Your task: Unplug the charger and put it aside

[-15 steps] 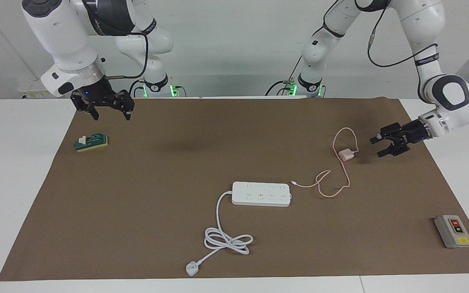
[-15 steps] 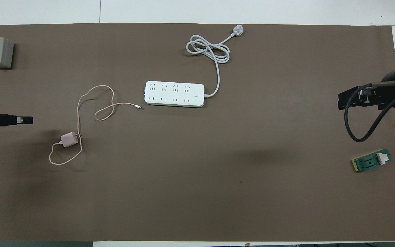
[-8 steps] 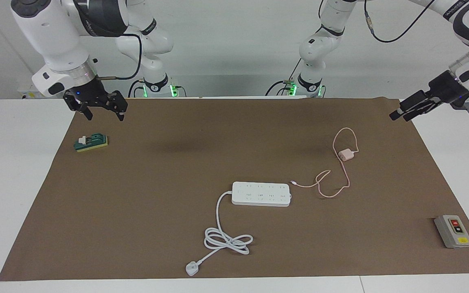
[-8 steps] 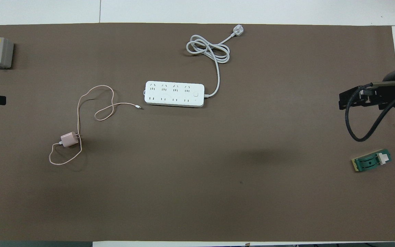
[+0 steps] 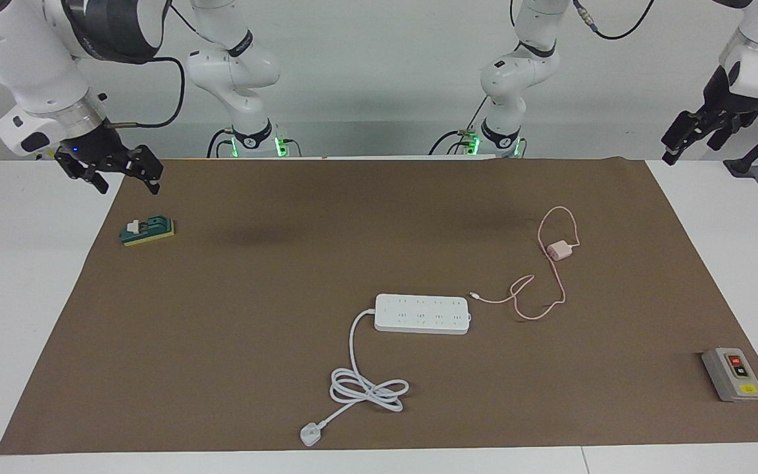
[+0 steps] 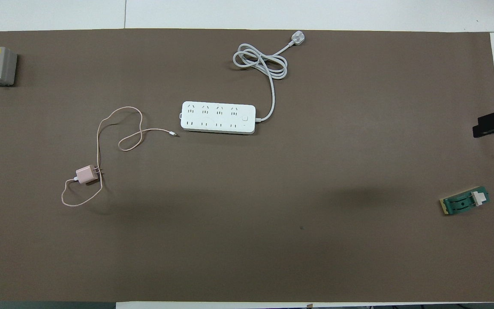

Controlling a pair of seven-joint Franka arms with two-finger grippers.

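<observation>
Overhead mat omits left gripper [image 5: 682,141]; facing shows.

Two glossy white jointed arms carry black cables, green-lit bases, and a black two-fingered right hand [image 5: 114,172].

One camera sits high across the tabletop [image 5: 17,296], facing the robots, wide enough to take in both arm bases. The other hangs high over the robots' end, looking steeply down. Both share the brown mat [image 5: 254,276] – seen half a turn apart.
</observation>
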